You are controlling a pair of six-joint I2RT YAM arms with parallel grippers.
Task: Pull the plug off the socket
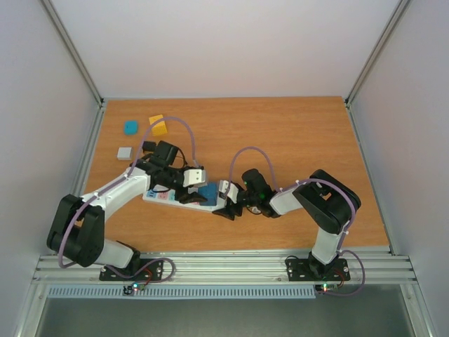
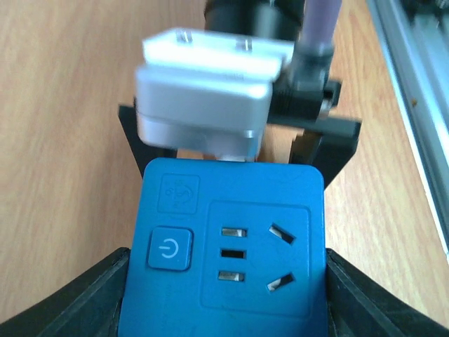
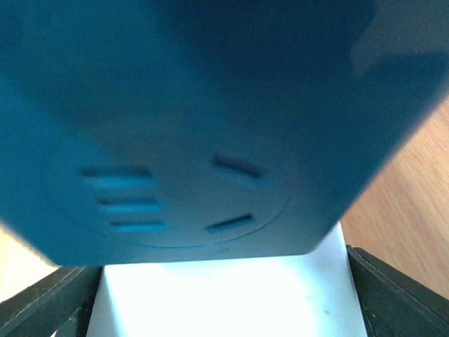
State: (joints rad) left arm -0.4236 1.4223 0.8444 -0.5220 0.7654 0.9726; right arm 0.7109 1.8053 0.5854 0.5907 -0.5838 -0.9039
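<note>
Wooden tabletop carries the socket at centre frame. Its blue face bears a power symbol on the button; the embossed mark above is unreadable. Nearest, the left gripper straddles that face; beyond, the right gripper straddles the strip's end, both arms reaching inward. Both appear to be pinching.

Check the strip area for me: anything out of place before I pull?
Nothing spilled or broken. Oddly, the blue outlet face, flanked by the left claw, shows only empty slots, nothing plugged in. The right claw crowds the same end of the socket, which lies askew to the table edge.
</note>
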